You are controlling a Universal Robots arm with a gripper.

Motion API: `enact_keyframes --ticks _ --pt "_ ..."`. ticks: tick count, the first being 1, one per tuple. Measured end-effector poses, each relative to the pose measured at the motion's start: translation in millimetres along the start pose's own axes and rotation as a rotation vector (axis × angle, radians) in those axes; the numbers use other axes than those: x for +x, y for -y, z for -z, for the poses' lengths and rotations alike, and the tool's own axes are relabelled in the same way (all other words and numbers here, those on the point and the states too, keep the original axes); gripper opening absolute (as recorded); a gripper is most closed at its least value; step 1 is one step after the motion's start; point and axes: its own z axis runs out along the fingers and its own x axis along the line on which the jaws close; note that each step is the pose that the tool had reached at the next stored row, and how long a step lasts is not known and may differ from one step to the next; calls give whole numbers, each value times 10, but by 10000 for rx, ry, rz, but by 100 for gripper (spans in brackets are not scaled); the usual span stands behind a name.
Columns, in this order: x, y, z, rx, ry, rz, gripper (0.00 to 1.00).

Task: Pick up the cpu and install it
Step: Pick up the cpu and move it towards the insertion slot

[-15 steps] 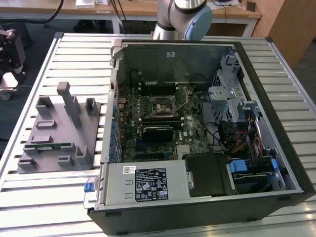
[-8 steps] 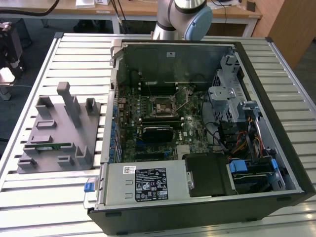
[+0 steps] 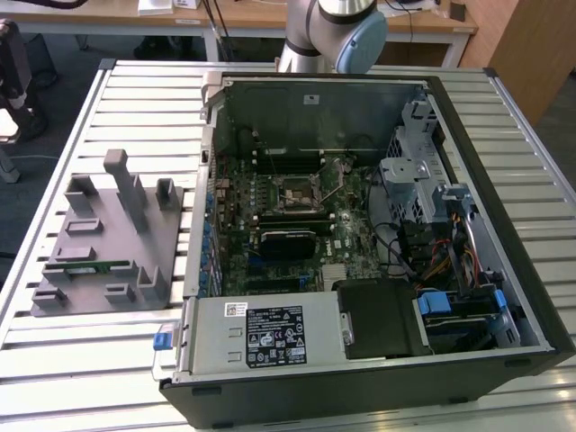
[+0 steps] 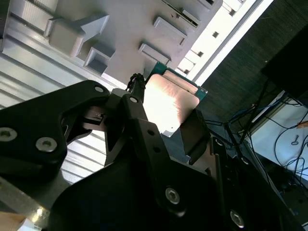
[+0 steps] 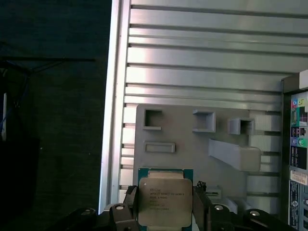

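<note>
- One cpu [image 5: 165, 192] is pinched in your pincer [image 5: 165, 206], two fingers [image 5: 131, 203] on opposite edges.
- One grey fixture tray [image 5: 187, 159] rests on your slatted surface [image 5: 192, 72], beyond it.

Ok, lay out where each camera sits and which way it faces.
Exterior view: off the robot, high up, looking down on the open computer case and grey holder tray; part of the arm shows.
First wrist view: at the wrist, looking past the gripper at the cpu and slatted table.
Second wrist view: at the wrist, looking along the gripper at the cpu.
Shared: both wrist views show the gripper shut on the cpu, grey holder tray behind.
</note>
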Motion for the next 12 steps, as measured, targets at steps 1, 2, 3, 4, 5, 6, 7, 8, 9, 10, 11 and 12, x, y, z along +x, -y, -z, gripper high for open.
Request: enact_keyframes --ticks 1,2,3,4,5,6,7,8,9,10,11,12 --pt "0 -1 29 0 -1 0 54" --pt "0 -3 60 0 -1 0 54" --pt "0 -4 87 0 0 0 54" --pt "-1 -6 113 -1 1 0 54" --pt "-1 -7 140 0 0 1 54" --pt "-1 -9 168 0 0 0 54" --pt "-1 -10 196 0 0 1 54" --pt "-1 -12 223 0 0 1 54" --pt "-1 -13 248 0 1 0 54" --pt "-1 -15 277 0 0 0 54" --pt "-1 -16 304 0 0 0 54" --pt "-1 -18 327 0 0 0 54"
